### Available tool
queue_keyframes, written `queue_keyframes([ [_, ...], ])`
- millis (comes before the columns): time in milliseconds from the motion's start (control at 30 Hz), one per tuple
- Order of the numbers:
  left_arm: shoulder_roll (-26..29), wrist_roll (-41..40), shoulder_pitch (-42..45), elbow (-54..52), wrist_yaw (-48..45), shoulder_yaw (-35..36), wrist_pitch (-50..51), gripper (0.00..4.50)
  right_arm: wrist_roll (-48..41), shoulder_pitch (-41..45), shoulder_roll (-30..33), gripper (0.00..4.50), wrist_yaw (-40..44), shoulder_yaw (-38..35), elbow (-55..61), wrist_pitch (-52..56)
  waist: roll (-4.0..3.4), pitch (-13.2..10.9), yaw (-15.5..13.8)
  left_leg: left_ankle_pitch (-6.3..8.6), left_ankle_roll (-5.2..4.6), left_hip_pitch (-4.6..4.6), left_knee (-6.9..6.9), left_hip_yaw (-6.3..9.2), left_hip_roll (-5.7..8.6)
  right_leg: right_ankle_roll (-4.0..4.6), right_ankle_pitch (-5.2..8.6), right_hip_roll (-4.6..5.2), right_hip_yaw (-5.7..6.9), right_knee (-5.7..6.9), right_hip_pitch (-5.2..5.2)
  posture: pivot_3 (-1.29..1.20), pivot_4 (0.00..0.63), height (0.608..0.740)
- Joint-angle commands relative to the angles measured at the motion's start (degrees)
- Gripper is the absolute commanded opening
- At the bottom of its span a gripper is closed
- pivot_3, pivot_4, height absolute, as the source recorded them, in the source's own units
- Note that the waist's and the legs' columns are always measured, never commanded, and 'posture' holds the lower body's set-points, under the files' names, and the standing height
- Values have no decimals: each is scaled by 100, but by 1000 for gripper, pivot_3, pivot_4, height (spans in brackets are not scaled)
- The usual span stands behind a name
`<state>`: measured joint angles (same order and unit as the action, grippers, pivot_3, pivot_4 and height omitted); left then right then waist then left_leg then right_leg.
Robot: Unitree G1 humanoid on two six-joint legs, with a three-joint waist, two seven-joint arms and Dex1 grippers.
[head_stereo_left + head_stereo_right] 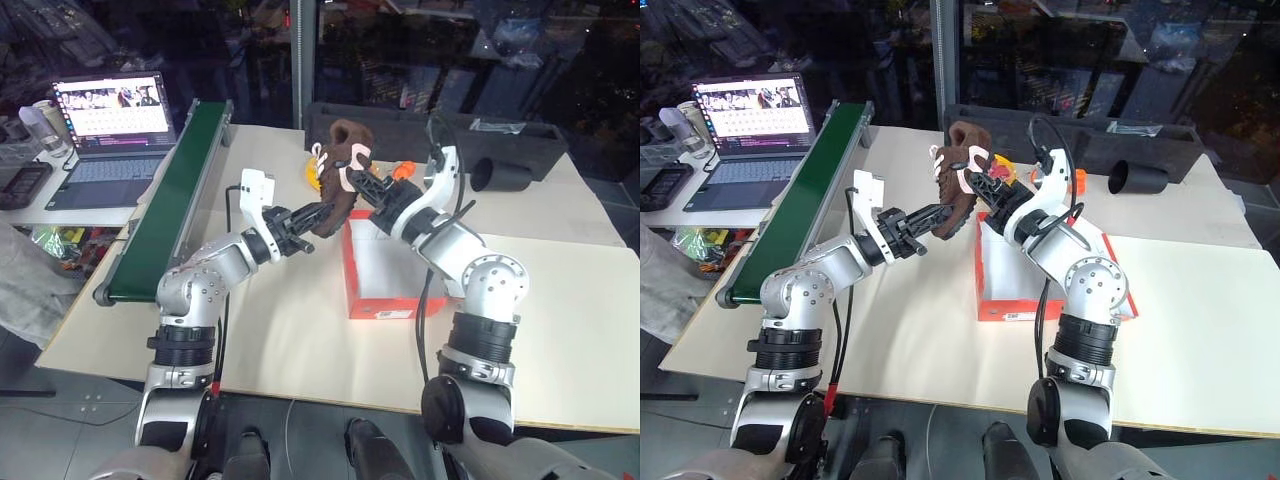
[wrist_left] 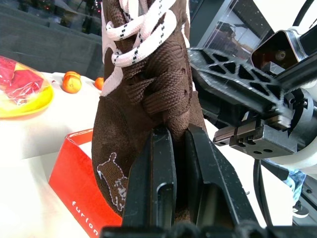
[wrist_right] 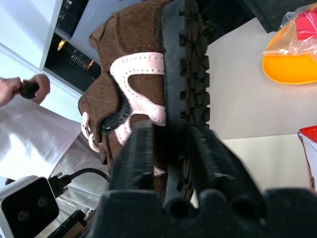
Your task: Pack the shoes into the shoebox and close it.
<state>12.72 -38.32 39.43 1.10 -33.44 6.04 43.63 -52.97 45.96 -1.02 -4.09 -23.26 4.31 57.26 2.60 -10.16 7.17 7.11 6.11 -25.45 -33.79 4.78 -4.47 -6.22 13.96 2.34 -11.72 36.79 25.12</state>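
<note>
So the shoebox (image 1: 385, 285) is sat open on the cream table (image 1: 560, 330), roughly mid-table, a bit toward the front edge. White inside, orange-red walls, and nothing can be made out in it. One brown shoe (image 1: 340, 170) is held up in the air over the box's back-left corner, not touching the box or the table. It's pinched from both sides: the left gripper (image 1: 318, 215) is clamped shut on the shoe's lower end, with fabric squeezed between the fingers in the left wrist view, and the right gripper (image 1: 365, 182) is closed around the sole edge, one finger on the treaded rubber and one on the suede side with the pale stripe. The second shoe can't be picked out anywhere.

A long black tray (image 1: 450, 140) is laid along the table's back edge, with a black cylinder (image 1: 500, 175) resting against its front; what's inside the tray can't be told. A yellow dish (image 2: 22, 96) with something red in it is parked behind the shoe, toward the back edge. A green conveyor belt (image 1: 165, 205) is run along the table's left edge. On a side desk past that, an open laptop (image 1: 105, 135) is lit up. Dark glass is seen behind everything.
</note>
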Motion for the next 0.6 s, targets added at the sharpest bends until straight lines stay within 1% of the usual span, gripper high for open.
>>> queue_keyframes([
  [33, -73, -82, 123, -181, -269, -231, -24, 0, -293, 138, -113, 135, -9, 77, 274, -179, 0, 0, -3, 0, 0, 0, 0, 0, 0, 0, 0, 0, 0, 0, 0, 0, 150, 740],
  [200, -6, 147, 146, -115, -273, -397, -112, 0, -320, 160, -154, 125, -69, 77, 261, -192, 0, 0, -2, 0, 0, 0, 0, 0, 0, 0, 0, 0, 0, 0, 0, 0, 150, 740],
  [467, -47, 253, 108, -121, -335, -466, -188, 0, -528, 185, -286, 125, -270, -70, 310, -322, -1, 0, -1, 0, 0, 0, 1, 0, 0, 0, 0, 0, 0, -1, 0, 0, 150, 740],
  [600, -58, 294, 120, -91, -343, -471, -229, 0, -574, 159, -290, 117, -325, -32, 404, -359, -1, -1, -1, 0, 0, -1, 1, 0, 0, 0, 0, 0, 0, -1, 0, 0, 150, 740],
])
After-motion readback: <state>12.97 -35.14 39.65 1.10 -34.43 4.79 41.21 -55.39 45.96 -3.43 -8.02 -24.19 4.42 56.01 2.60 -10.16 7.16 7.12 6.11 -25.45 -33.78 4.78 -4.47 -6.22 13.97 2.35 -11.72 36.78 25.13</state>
